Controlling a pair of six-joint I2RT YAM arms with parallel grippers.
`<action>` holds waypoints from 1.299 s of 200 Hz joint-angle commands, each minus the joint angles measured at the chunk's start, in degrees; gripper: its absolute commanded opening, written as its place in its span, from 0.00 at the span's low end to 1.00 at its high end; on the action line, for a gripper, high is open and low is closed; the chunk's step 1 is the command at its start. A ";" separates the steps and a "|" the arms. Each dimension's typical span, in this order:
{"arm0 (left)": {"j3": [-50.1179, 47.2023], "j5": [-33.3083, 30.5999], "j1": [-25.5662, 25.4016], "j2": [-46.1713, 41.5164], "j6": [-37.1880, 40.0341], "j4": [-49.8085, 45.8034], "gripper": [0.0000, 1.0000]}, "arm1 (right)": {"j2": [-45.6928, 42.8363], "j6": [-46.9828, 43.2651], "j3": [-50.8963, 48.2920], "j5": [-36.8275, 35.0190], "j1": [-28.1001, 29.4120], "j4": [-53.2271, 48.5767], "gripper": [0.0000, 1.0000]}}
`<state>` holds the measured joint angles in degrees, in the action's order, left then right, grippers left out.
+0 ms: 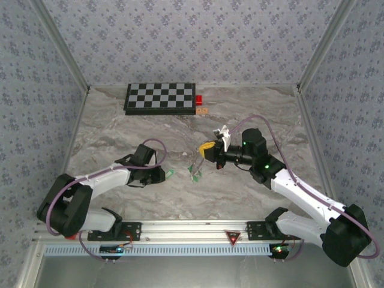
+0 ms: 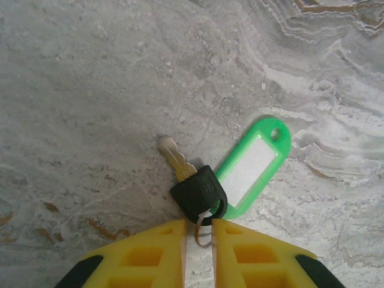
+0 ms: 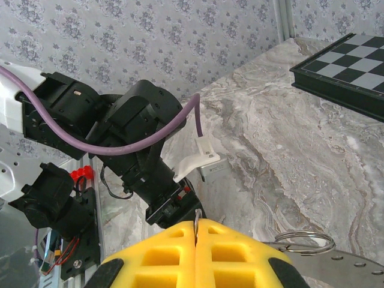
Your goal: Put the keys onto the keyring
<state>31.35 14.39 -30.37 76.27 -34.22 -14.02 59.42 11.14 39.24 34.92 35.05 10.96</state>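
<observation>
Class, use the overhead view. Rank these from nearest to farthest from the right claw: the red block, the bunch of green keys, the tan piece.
1. Bunch of green keys: just left of the right claw, toward the arm bases.
2. Tan piece: farther back, at the chessboard's near right corner.
3. Red block: directly behind the tan piece, against the chessboard's right edge.

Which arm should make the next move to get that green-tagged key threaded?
Left. Its gripper is still part open around the key's wire loop on the table; the right gripper is shut on a thin ring, probably the keyring.
</observation>
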 commanded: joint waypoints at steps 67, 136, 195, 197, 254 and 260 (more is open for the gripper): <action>0.90 1.60 -0.26 -0.44 -0.91 1.17 0.21 | -0.27 0.68 0.23 0.86 0.37 2.23 0.00; 1.25 2.29 -0.25 1.00 -0.90 2.72 0.21 | -0.25 0.60 0.23 0.77 0.37 2.22 0.00; 1.42 1.96 -0.29 1.73 -1.18 3.04 0.19 | -0.18 0.56 0.30 0.77 0.40 2.23 0.00; 1.43 1.85 -0.30 1.77 -1.20 2.99 0.19 | -0.14 0.56 0.24 0.77 0.40 2.23 0.00; 2.12 1.16 -0.29 2.22 -0.97 2.29 0.09 | -0.27 0.60 0.22 0.85 0.43 2.22 0.00; 2.18 1.11 -0.25 2.07 -1.05 2.10 0.08 | -0.33 0.58 0.22 0.85 0.46 2.20 0.00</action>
<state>31.86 15.68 -30.37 78.08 -35.09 -11.75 59.42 11.14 39.24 34.94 35.05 10.96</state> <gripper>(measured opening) 0.104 0.045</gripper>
